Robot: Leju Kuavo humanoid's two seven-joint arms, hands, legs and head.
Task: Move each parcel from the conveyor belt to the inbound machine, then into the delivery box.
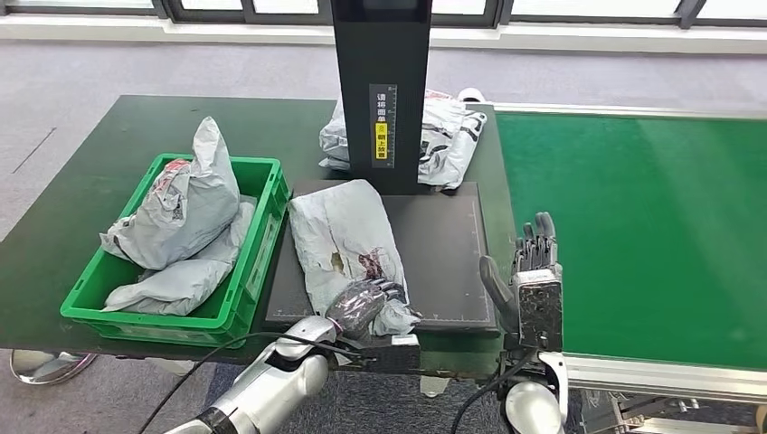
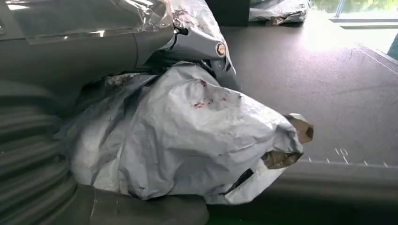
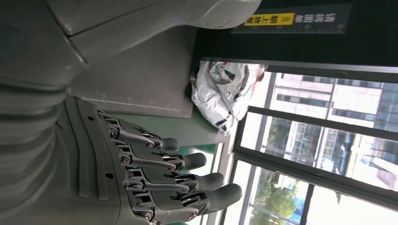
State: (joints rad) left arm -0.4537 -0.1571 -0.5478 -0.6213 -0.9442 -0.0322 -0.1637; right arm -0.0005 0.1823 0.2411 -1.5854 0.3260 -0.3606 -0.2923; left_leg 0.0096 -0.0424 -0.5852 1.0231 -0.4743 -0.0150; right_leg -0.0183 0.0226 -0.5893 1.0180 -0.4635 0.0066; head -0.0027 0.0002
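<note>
While the left hand (image 1: 362, 306) grips the near end of the grey parcel (image 1: 346, 242) lying on the inbound machine's black plate (image 1: 443, 253), the head view puts the step between machine and delivery box: the green box (image 1: 262, 237), with two parcels in it, sits at nine o'clock of the plate. The next move likely calls for a lift and a carry leftward over its rim. The right hand (image 1: 537, 271) stands empty, fingers straight.

The left wrist view shows the parcel (image 2: 197, 140) bunched in the grasp, its torn brown corner hanging out.

The right wrist view shows the fingers (image 3: 187, 161) released, and another parcel (image 3: 225, 91) behind the machine's column.
</note>
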